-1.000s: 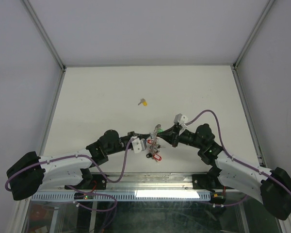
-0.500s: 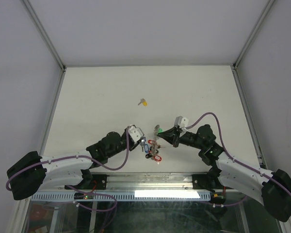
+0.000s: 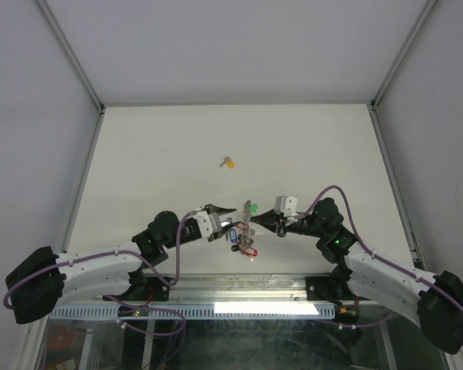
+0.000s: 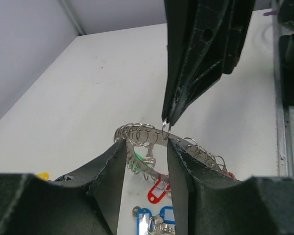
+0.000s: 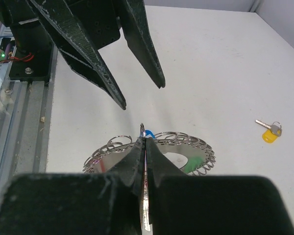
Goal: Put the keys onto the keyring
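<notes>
Right claw [image 5: 144,142] is pinched shut on the rim of the keyring [image 5: 198,147], fingertips meeting over the wire. Left claw [image 4: 146,143] is partly open facing it, one finger on each side of the ring, gripping nothing; I can't tell if either finger touches the coils. The ring sits between the two claws near the front of the counter [image 3: 293,146], with a green tag [image 5: 188,166] on it and a red tag [image 4: 159,188] under it. Blue tags [image 4: 144,218] lie under the ring, and I can't tell if they're threaded or loose. The yellow-tagged key [image 5: 268,131] is loose on the counter, well apart on the far side, so that one isn't on yet. Risks, my read: it's a one-point pinch on thin wire, so if the left claw closes off-centre the ring could twist or pop out of the right claw. The dense fringe of small rings could also snag a finger and drag the whole bundle. And the left claw has to back out and travel to reach the yellow key, which may nudge the ring. Views: the left wrist view shows the straddle and the blue tags. The right wrist view shows the pinch and the yellow key clearly. The top view gives only the layout; there the ring is a tiny cluster.
</notes>
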{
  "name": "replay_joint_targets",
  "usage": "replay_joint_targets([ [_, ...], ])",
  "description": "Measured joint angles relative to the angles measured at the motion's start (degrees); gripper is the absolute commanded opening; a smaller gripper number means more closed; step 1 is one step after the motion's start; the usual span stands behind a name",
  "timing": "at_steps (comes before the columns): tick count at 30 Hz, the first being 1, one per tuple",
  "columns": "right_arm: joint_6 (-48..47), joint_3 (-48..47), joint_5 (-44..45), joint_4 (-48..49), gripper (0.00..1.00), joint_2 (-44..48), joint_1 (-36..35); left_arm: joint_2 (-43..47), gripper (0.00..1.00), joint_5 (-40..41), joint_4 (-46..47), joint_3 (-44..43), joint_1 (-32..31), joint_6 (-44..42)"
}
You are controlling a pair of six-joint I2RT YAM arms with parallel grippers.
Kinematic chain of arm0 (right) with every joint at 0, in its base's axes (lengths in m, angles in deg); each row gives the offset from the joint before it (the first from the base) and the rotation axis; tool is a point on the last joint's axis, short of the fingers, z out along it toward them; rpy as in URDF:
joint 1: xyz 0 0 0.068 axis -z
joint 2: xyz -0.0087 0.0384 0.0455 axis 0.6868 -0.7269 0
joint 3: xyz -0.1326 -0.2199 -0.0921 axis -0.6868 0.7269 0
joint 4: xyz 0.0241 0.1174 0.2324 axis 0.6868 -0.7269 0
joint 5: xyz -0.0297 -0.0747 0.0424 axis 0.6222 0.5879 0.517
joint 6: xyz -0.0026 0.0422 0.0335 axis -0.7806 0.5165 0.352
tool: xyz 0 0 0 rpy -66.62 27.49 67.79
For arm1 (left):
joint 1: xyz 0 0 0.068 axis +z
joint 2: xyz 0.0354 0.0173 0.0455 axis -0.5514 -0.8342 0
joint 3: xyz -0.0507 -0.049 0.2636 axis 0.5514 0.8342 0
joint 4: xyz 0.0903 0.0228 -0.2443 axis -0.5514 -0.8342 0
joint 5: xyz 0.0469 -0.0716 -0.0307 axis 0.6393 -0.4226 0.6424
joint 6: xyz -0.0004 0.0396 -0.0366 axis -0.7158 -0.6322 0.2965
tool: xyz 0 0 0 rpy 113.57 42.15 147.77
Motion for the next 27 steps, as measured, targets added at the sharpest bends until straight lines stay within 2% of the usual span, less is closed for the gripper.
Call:
replay_joint_targets([
  [9, -4.5, 0.2, -3.39, -0.07, 0.0, 0.0, 0.0, -2.67, 0.35, -9.14, 1.73, 0.33, 0.0, -2.21],
  [19, -5.53, 0.2, -5.09, -0.07, 0.0, 0.33, 0.0, -7.85, 0.27, -9.18, 1.62, -1.7, 0.0, -4.28],
  [27, -6.1, 0.2, -5.66, -0.07, 0.0, 0.33, 0.0, -9.42, 0.14, -9.29, 1.38, -3.32, 0.0, -5.09],
])
